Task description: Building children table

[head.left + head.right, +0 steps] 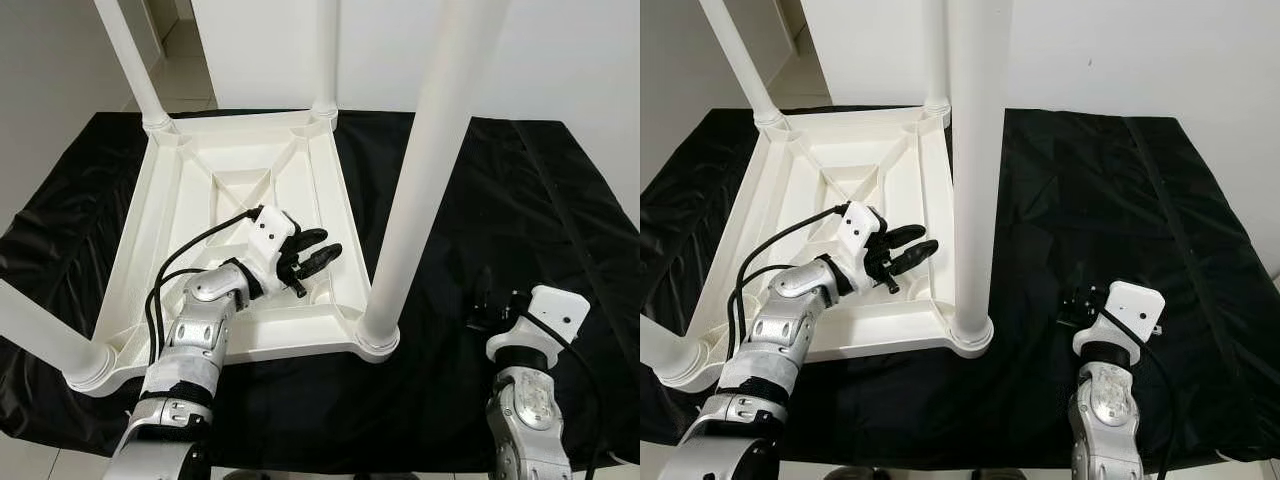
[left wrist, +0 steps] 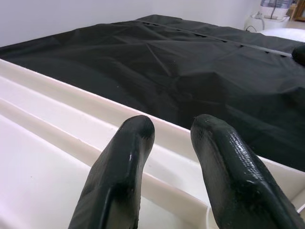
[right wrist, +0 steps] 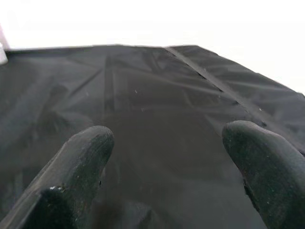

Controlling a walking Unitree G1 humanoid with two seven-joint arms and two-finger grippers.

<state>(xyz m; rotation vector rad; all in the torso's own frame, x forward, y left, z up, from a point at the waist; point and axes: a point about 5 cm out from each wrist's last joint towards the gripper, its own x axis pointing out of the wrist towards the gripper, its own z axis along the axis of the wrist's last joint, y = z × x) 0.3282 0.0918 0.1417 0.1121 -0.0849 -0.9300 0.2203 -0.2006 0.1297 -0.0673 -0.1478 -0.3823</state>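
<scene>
Child's table (image 1: 240, 190): white plastic, lying upside down on the black-covered surface (image 1: 480, 200), ribbed underside facing up, toward the robot's left side.
Legs: four white legs stand up from the corners. The near right leg (image 1: 420, 190) rises tall out of its socket and runs off the top edge. The far left leg (image 1: 130, 60) and far right leg (image 1: 325, 50) are also cut off at the top. The near left leg (image 1: 40, 340) leans out and is cropped by the left edge.
Left end effector (image 1: 322, 248): over the underside of the tabletop, near its right rim, pointing toward the near right leg. The two black fingers (image 2: 119, 181) are slightly parted with nothing between them; in the wrist view they hang just above the white ribs and rim.
Right end effector (image 1: 1072, 305): low over bare black cloth, well apart from the child's table, on the robot's right. In the head views the tips are small and partly hidden behind the white wrist block. In the wrist view its fingers (image 3: 76, 167) stand wide apart and hold nothing.
Hard to make out: something pale at the far corner of the left wrist view, blurred, cannot tell what it is.
Cloth: creased, draped over the edges of the surface.
</scene>
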